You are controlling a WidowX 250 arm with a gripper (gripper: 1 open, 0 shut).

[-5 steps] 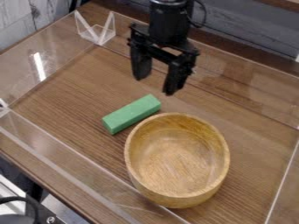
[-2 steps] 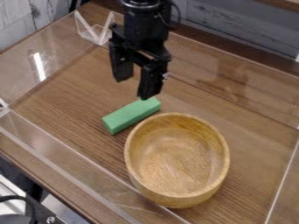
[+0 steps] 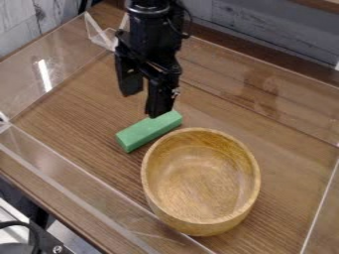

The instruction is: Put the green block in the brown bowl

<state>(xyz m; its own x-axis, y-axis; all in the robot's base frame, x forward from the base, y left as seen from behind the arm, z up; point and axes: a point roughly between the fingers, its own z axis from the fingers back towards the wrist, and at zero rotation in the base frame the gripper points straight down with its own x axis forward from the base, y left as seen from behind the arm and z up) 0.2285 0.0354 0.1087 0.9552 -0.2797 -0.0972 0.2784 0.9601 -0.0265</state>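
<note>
Arm above the desk, block below

Fingers: one pair, black, wide apart, holding nothing.
Arm: black, reaching in from the far side, fingers pointing down, near the block.
Block: one, green, elongated, lying on the desk, just beside the bowl.
Bowl: one, light brown, round, thick-rimmed, nothing inside.
White wire-like item: one, beside the arm, partly hidden.
Black cable: at the desk's near left edge.
</note>
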